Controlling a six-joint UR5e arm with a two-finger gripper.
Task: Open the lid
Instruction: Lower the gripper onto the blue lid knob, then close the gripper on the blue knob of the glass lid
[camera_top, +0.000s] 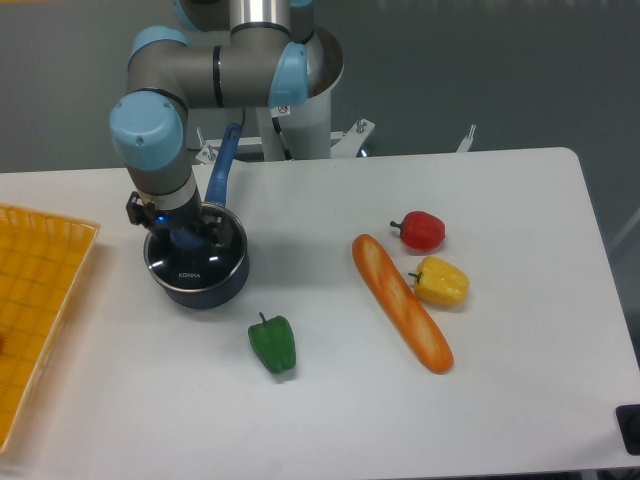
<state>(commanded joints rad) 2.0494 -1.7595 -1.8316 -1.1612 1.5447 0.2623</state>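
The dark blue pot (200, 280) stands at the left of the table, its long blue handle (224, 165) pointing away towards the arm's base. The glass lid (222, 240) lies on the pot, its back part hidden under my gripper. My gripper (186, 238) points straight down onto the lid, with its fingers on either side of the blue centre knob (185, 240). Whether the fingers are pressing on the knob does not show from this angle.
An orange tray (40, 300) lies at the left edge. A green pepper (273, 344) lies in front of the pot. A long bread loaf (402, 302), a red pepper (421, 231) and a yellow pepper (441, 282) lie to the right.
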